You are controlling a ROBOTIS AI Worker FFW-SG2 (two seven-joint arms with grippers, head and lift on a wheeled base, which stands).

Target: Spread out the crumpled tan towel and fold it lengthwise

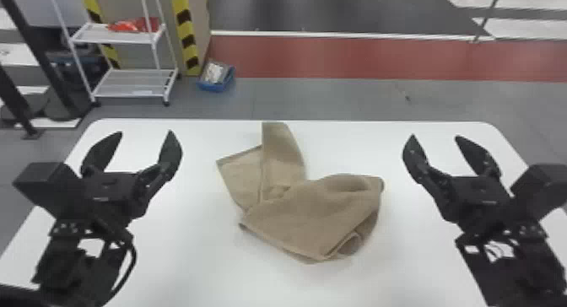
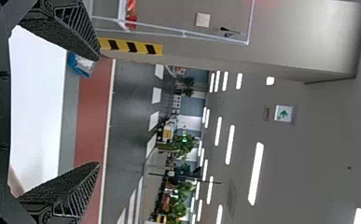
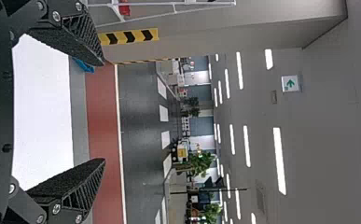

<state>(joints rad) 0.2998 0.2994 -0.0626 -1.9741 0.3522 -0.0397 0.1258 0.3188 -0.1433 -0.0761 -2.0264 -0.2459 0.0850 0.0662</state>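
The crumpled tan towel [image 1: 312, 213] is seen bunched near the middle of the white desk [image 1: 190, 259], flanked by the left jaws [image 1: 141, 137] and the right jaws [image 1: 436, 139], both held wide apart, with nothing gripped between them.

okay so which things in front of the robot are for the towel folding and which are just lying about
For the job:
crumpled tan towel
white table under it
black left gripper
black right gripper

Just lying about:
white metal shelf rack
red item on its upper shelf
blue container on the floor
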